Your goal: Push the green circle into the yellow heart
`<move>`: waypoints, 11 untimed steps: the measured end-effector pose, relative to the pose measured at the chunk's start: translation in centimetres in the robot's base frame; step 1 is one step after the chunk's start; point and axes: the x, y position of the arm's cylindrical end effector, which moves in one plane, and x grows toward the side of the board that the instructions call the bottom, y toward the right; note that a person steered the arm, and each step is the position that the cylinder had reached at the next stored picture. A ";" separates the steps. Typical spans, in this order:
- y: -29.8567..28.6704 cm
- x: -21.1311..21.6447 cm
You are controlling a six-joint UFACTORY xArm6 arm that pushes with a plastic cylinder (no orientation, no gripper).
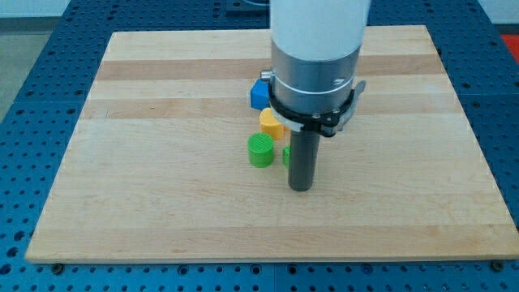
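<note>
circle (pixel 261 151) just below heart (pixel 272 123)

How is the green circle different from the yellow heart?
The green circle is green and round and shows whole; the yellow heart is yellow and partly hidden behind the arm. The circle lies nearer the view's bottom, the heart just above it. Both are small blocks on the board, left of my tip.

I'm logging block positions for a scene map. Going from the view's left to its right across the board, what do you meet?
Green circle → yellow heart → my tip. The blue block overlaps the circle's span, and a green sliver beside the rod is mostly hidden, so both are left out.
</note>
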 end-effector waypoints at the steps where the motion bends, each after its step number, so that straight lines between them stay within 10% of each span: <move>1: 0.0 -2.5; 11: -5.6 -2.7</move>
